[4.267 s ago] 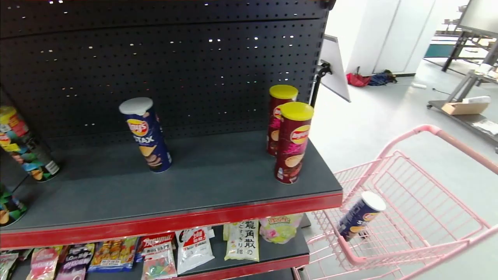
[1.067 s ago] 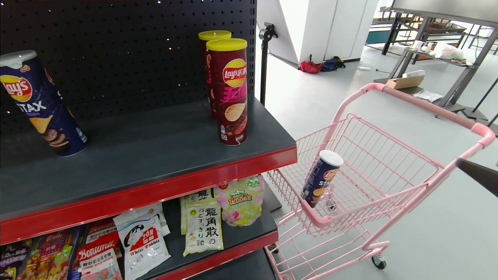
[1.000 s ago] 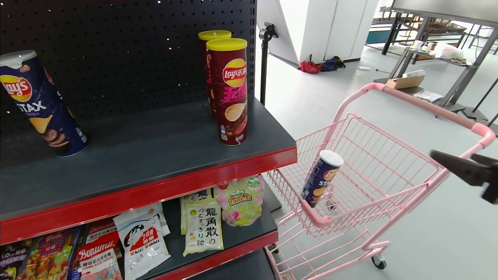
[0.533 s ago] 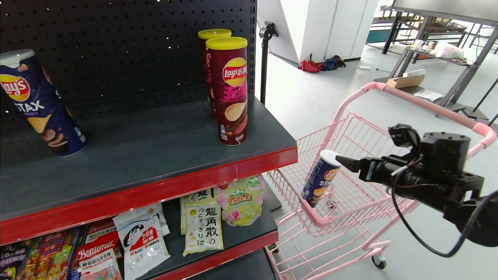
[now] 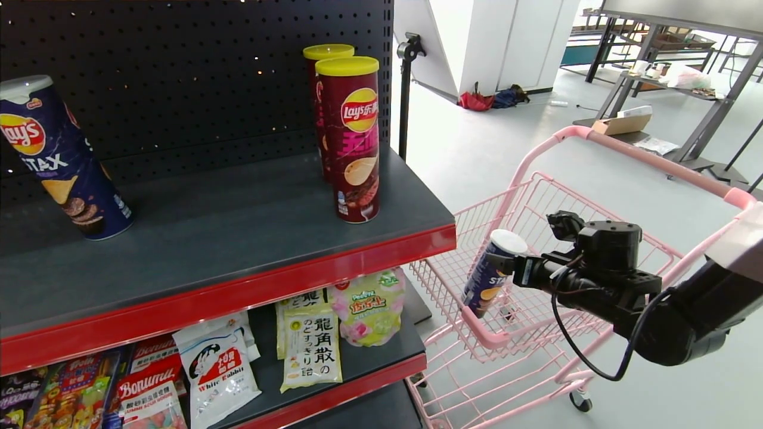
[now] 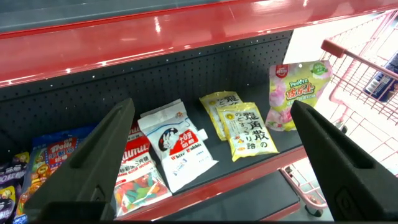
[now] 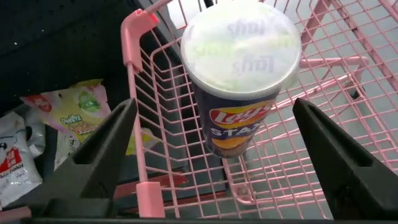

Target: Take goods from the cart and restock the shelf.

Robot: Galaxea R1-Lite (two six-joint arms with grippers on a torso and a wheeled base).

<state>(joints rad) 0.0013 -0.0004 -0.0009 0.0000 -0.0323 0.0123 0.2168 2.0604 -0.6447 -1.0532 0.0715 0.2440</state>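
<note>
A dark blue chip can (image 5: 492, 273) with a white lid leans in the near left corner of the pink cart (image 5: 602, 156). My right gripper (image 5: 520, 269) is open just right of the can's top. In the right wrist view the can (image 7: 239, 81) lies between and just beyond its spread fingers (image 7: 93, 158), with no contact visible. Another blue can (image 5: 59, 161) stands on the upper shelf (image 5: 238, 232) at the left. Two maroon cans (image 5: 351, 137) with yellow lids stand near the shelf's right end. My left gripper (image 6: 214, 149) is open and holds nothing, facing the lower shelf.
Several snack bags (image 5: 310, 342) lie on the lower shelf (image 6: 249, 177) under the red shelf lip (image 5: 238, 292). The cart's wire walls surround the can closely. Open grey floor lies right of the cart, with tables and a cardboard box (image 5: 620, 125) farther back.
My right arm came in from the right edge and moved left until its gripper reached the top of the can in the cart. Before that, the head camera swung right.
</note>
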